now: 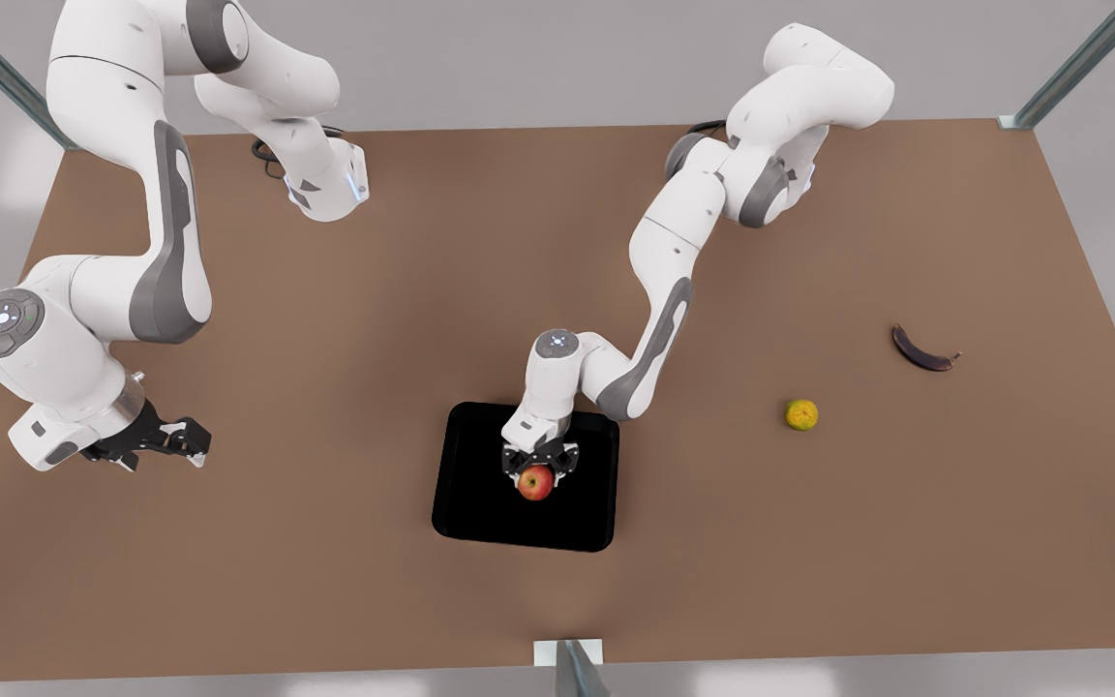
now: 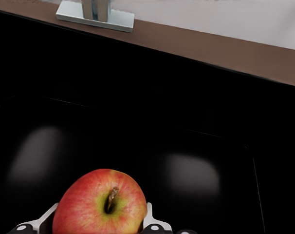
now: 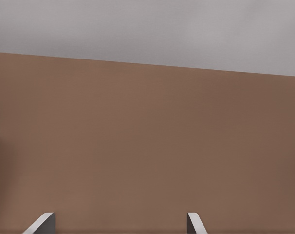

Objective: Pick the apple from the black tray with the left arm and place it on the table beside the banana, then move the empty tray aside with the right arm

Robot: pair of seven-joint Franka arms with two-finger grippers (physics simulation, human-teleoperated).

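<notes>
Apple (image 1: 536,482) between left claw (image 1: 540,471) fingers, over black tray (image 1: 480,503)

Left tool (image 2: 100,225) and apple (image 2: 100,204) bottom cut off at frame edge.

Two glossy white arms of rounded, tubular links, with dark grey panels along the sides of the forearms and grey rings at the joints. Round grey caps with small light markings on the wrist joints. Thin black cables looped near each base. Small dark screw holes dotted on the white shells. Black left end effector (image 1: 540,469) with pale finger pads (image 2: 151,218) and small silver bolts. Black right end effector (image 1: 192,438) on a white wrist block, with pale grey fingertips (image 3: 193,222).
</notes>
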